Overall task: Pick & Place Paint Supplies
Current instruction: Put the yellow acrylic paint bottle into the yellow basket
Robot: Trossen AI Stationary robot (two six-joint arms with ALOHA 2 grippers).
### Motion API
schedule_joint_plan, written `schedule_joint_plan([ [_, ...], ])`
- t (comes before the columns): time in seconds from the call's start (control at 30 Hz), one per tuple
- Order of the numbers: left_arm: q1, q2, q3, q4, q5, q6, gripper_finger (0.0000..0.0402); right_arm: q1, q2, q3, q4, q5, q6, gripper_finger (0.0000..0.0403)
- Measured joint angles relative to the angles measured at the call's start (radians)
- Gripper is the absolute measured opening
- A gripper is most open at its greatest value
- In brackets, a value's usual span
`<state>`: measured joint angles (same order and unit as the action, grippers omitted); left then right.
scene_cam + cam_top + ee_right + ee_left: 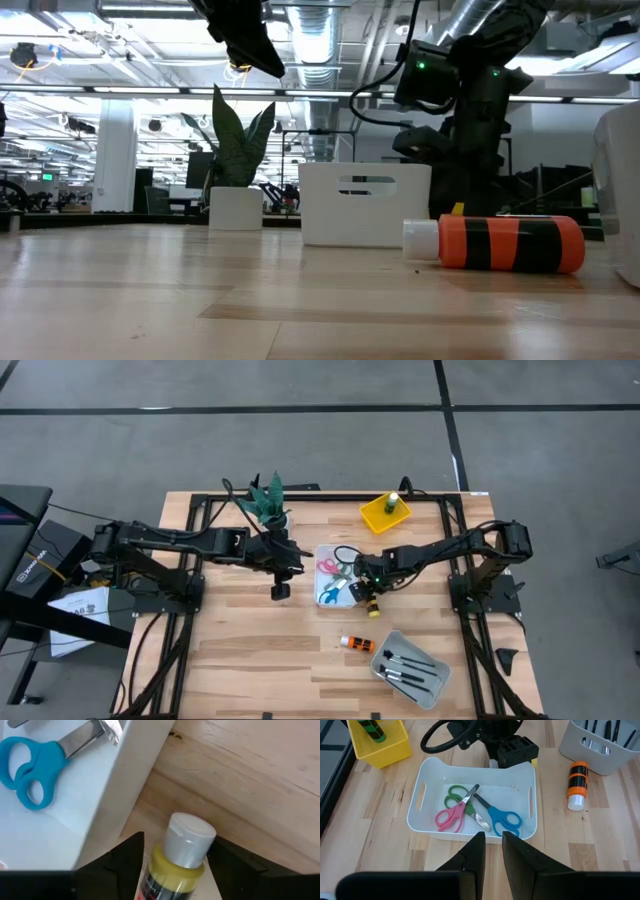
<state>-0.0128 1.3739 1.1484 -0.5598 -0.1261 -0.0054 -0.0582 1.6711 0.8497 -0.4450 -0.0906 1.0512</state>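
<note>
A yellow paint bottle [172,870] with a pale cap [190,840] sits between the fingers of my open right gripper [175,847], just beside the white tray's [322,550] near right corner. That tray holds blue scissors [502,818], pink scissors [451,816] and green scissors [455,795]. An orange bottle [357,644] lies on its side on the wood. My left gripper [492,840] hangs above the table by the tray's left side, its fingers a narrow gap apart with nothing between them. My right gripper's fingers [125,860] come steeply from above and stand close on both sides of the yellow bottle just below its cap [165,865]. I cannot tell whether they touch it.
A grey tray [432,682] with dark-handled brushes [405,667] stands near the front right. A yellow tray [372,517] holding a green bottle [391,504] is at the back. A potted plant [268,500] stands at the back left. Bare wood lies at the front left.
</note>
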Motion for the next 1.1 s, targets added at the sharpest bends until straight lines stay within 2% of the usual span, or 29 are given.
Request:
schedule_joint_plan([
  [0.3, 0.0, 0.0, 0.0, 0.0, 0.0, 0.0, 0.0057, 0.002, -0.004, 0.0, -0.015, 0.006, 0.004, 0.0147],
  [0.43, 0.0, 0.0, 0.0, 0.0, 0.0, 0.0, 0.0057, 0.001, -0.036, -0.003, -0.019, 0.015, 0.004, 0.0141],
  [0.63, 0.0, 0.0, 0.0, 0.0, 0.0, 0.0, 0.0057, 0.001, -0.186, -0.003, -0.052, 0.058, 0.033, 0.0163],
  [0.83, 0.001, 0.0, 0.0, 0.048, -0.02, 0.009, 0.0057, 0.001, -0.422, -0.002, -0.047, 0.166, 0.045, 0.015],
  [0.93, 0.002, 0.0, 0.0, 0.133, -0.046, 0.059, 0.0057, 0.0, -0.536, -0.002, 0.038, 0.244, -0.052, 0.0144],
  [1.1, 0.007, 0.0, 0.0, 0.331, -0.108, 0.16, 0.0057, -0.021, -0.643, -0.001, 0.276, 0.273, -0.322, 0.0155],
])
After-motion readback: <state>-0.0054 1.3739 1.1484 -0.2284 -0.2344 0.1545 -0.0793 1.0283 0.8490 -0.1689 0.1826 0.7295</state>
